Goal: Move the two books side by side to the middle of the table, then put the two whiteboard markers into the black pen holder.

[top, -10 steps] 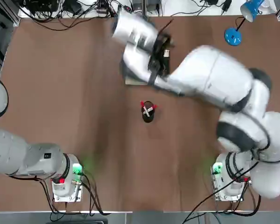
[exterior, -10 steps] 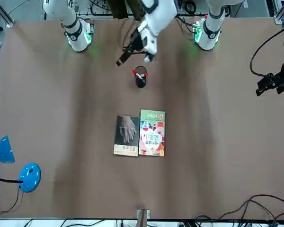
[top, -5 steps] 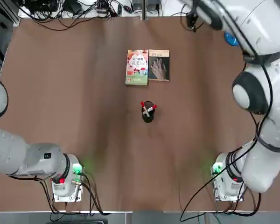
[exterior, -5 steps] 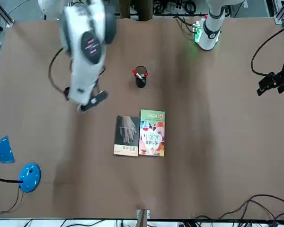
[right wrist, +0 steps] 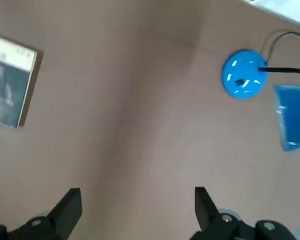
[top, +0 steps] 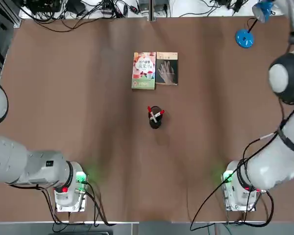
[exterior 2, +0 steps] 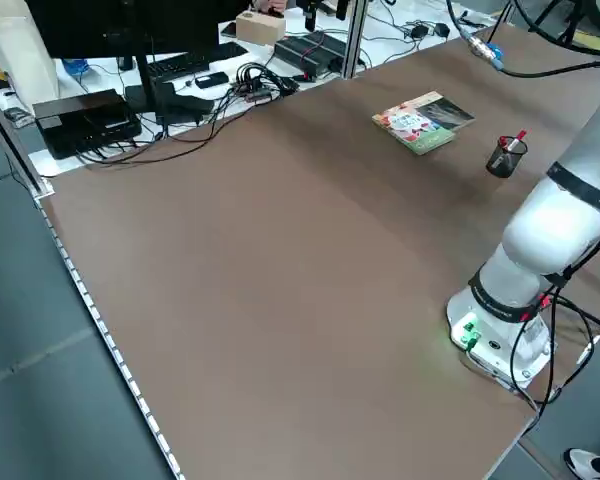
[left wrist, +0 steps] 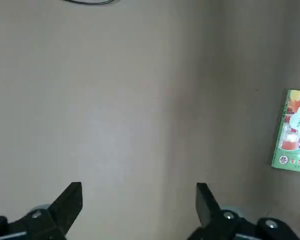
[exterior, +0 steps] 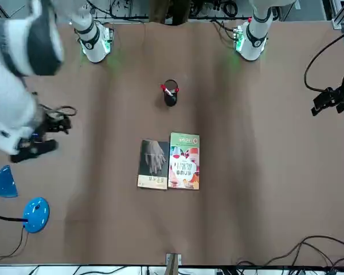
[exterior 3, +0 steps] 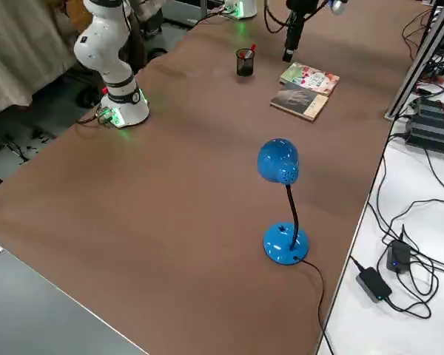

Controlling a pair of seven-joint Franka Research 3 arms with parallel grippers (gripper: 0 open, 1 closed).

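Observation:
The two books lie side by side on the table [top: 78, 98], the colourful one [top: 144, 70] next to the dark one with a pale hand [top: 167, 68]. Nearer the arms' bases stands the black pen holder [top: 155, 121]. Both whiteboard markers [top: 156, 114] stick out of it, crossed, red ends up. My right gripper [right wrist: 136, 202] hangs open and empty, high over the table's right part, with the dark book [right wrist: 10, 87] off to one side. My left gripper [left wrist: 137, 200] is open and empty too, high over bare table at the left, the colourful book [left wrist: 295, 130] at the edge of its view.
A blue desk lamp [top: 245, 37] stands at the table's far right corner, close to the right arm [exterior: 14, 86]. Cables and black boxes [exterior 2: 90, 115] lie beyond the far edge. The arm bases [top: 68, 188] sit at the near edge.
The right arm has swung away from above the books and the pen holder, out to the table's right side near the lamp. The left arm, books, holder and markers have not moved.

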